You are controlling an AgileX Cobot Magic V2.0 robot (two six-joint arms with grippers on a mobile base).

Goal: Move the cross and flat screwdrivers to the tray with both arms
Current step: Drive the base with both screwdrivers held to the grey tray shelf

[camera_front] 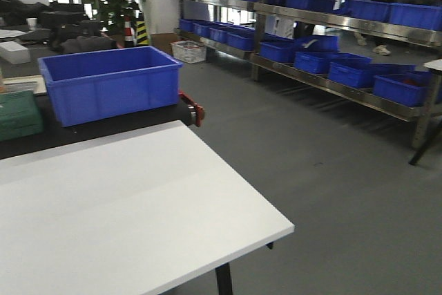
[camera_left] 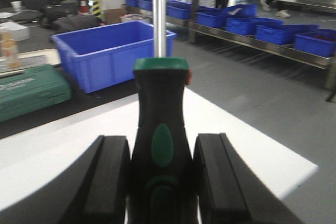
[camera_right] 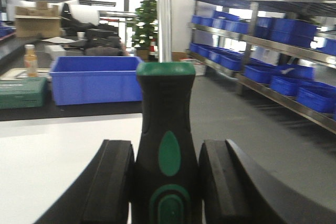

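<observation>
Both arms hold their loads over the table. Your left gripper is clamped on the black-and-green handle of one screwdriver, and your right gripper on a second screwdriver, each shaft pointing out ahead. The tray shows in every view, so you can confirm the drop spot. Release early and a screwdriver may land on bare table and roll off the edge. The pads grip only the handle's waist, so a quick swing could let it pivot. Two arms closing on one tray could also clash.
</observation>
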